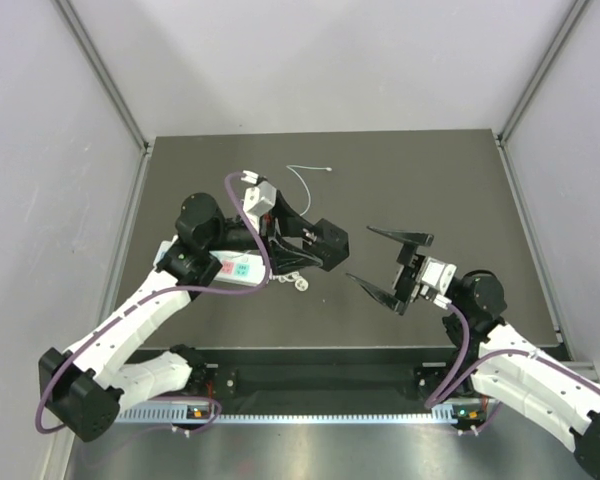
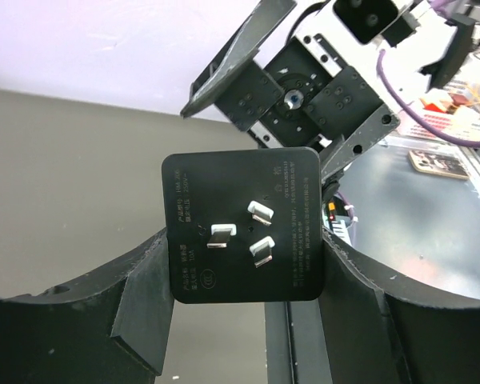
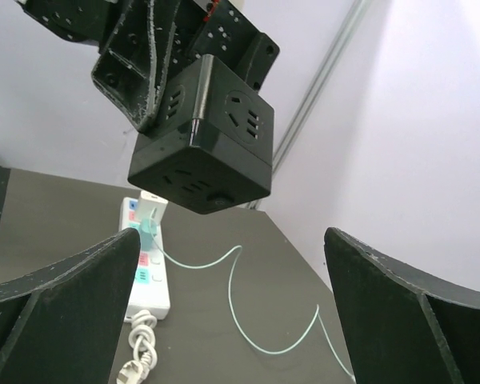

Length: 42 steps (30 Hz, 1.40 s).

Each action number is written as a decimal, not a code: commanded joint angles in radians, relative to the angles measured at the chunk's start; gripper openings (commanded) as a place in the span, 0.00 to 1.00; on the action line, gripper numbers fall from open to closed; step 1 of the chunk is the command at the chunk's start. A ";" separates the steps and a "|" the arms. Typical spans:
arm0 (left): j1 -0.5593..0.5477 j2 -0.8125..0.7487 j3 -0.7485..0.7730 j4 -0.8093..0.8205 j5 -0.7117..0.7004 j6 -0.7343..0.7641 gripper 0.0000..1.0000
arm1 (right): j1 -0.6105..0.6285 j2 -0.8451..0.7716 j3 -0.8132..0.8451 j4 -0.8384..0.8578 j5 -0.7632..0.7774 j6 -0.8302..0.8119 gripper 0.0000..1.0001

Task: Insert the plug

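The plug (image 2: pixel 244 224) is a small black cube, and its face with three metal prongs looks straight at the left wrist camera. My left gripper (image 2: pixel 246 240) is shut on it, one finger on each side, and holds it above the table (image 1: pixel 325 243). In the right wrist view the plug (image 3: pixel 208 152) hangs high up between the left gripper's fingers (image 3: pixel 136 72), socket faces showing. My right gripper (image 1: pixel 358 252) stands wide open just right of the plug, pointing at it, with nothing between its fingers (image 3: pixel 72 296).
A long white power strip (image 1: pixel 235 268) with pink and teal sockets lies under the left arm, its white cord (image 3: pixel 140 352) coiled at the near end. A thin pale wire (image 3: pixel 240 312) runs from a small white block (image 3: pixel 148 216) on the strip across the dark table (image 1: pixel 450 180).
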 commanded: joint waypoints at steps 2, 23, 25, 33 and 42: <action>-0.014 0.023 -0.009 0.264 0.061 -0.093 0.00 | 0.058 -0.005 0.021 0.024 0.053 -0.035 0.97; -0.060 0.059 -0.063 0.547 -0.342 -0.759 0.00 | 0.176 -0.004 0.108 0.054 0.285 -0.248 0.95; -0.060 0.050 -0.083 0.564 -0.370 -0.812 0.00 | 0.176 0.016 0.124 0.042 0.278 -0.285 0.95; -0.058 0.079 -0.038 0.536 -0.361 -0.963 0.00 | 0.182 0.127 0.242 0.033 0.178 -0.261 0.95; -0.058 0.069 -0.014 0.434 -0.332 -0.985 0.00 | 0.182 0.239 0.312 0.045 0.156 -0.236 0.95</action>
